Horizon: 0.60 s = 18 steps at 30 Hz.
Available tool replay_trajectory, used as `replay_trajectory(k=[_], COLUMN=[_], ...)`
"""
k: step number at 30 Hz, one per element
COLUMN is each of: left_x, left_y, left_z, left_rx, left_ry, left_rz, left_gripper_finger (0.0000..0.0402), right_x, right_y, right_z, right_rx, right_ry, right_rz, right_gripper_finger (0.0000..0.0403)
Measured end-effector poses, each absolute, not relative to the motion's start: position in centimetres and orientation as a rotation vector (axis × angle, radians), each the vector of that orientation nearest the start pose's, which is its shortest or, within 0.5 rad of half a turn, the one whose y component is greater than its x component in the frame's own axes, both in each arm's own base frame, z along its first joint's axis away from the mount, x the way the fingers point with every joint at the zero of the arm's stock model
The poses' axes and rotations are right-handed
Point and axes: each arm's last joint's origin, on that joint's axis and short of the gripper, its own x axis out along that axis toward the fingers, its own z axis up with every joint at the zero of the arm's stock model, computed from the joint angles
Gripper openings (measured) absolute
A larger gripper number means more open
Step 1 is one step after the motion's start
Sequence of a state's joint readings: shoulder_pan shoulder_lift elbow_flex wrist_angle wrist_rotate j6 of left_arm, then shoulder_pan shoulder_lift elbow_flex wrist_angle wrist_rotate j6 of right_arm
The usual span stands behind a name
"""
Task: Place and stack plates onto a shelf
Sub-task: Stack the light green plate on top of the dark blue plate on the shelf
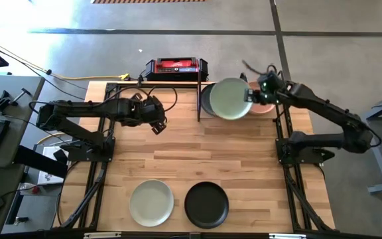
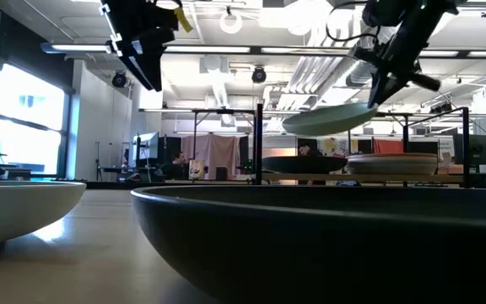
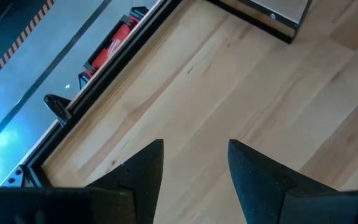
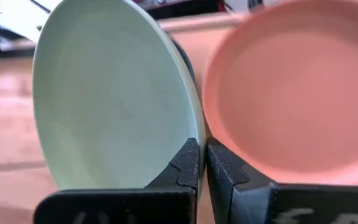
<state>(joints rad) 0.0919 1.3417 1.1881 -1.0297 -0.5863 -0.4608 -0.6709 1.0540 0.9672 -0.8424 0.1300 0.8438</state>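
My right gripper [image 1: 251,97] is shut on a pale sage green plate [image 1: 229,98], which hovers over a black plate [image 1: 206,99] on the shelf, beside the shelf's upright black bar [image 1: 198,99]. A peach-pink plate [image 4: 291,93] lies under the gripper; in the low view it tops a short stack [image 2: 392,162]. The green plate [image 2: 332,118] hangs tilted above both. My left gripper [image 1: 155,119] is open, high over bare tabletop left of the bar. A pale plate [image 1: 151,202] and a black plate [image 1: 206,204] rest flat near the near edge. My right gripper pinches the green plate's rim [image 4: 194,134] between its two fingers, one finger on the plate's upper face and one beneath. The fingers come from the table's right, slanting down. The plate is lifted clear and tilted, its free side reaching left over the black plate.
A red and black box [image 1: 176,66] sits at the far edge behind the shelf. Cables run along the far left corner. Black frame rails [image 1: 287,166] edge both sides of the table. Bare wood [image 1: 197,153] lies between the shelf and the two near plates.
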Motion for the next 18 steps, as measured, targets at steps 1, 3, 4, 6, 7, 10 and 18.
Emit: replay_trajectory(k=[1, 3, 4, 6, 7, 10, 18], left_x=[24.4, 24.3, 24.3, 24.3, 24.2, 24.2, 24.1], left_y=[4.0, 4.3, 4.4, 4.7, 4.8, 5.1, 5.6], left_z=[29.8, 29.8, 29.8, 29.8, 29.8, 29.8, 29.8], left_rx=[-0.103, -0.109, -0.112, -0.117, -0.119, -0.126, -0.136], left_ry=[0.993, 0.991, 0.991, 0.991, 0.992, 0.992, 0.992], left_rz=[0.848, 0.858, 0.864, 0.873, 0.877, 0.89, 0.908], left_gripper_finger=[0.017, 0.017, 0.017, 0.017, 0.017, 0.017, 0.017], right_x=[15.2, 15.1, 15.1, 15.2, 15.2, 15.6, 17.0], right_y=[-13.2, -14.5, -15.1, -16.2, -16.7, -18.2, -20.5], right_z=[29.4, 29.3, 29.2, 28.7, 28.4, 27.2, 24.8], right_rx=[0.994, 0.997, 1.002, 1.017, 1.026, 1.056, 1.095], right_ry=[0.539, 0.515, 0.509, 0.515, 0.525, 0.56, 0.6], right_rz=[-1.094, -1.077, -1.07, -1.051, -1.043, -1.011, -0.934], right_gripper_finger=[0.0, 0.0, 0.0, 0.0, 0.0, 0.0, 0.0])
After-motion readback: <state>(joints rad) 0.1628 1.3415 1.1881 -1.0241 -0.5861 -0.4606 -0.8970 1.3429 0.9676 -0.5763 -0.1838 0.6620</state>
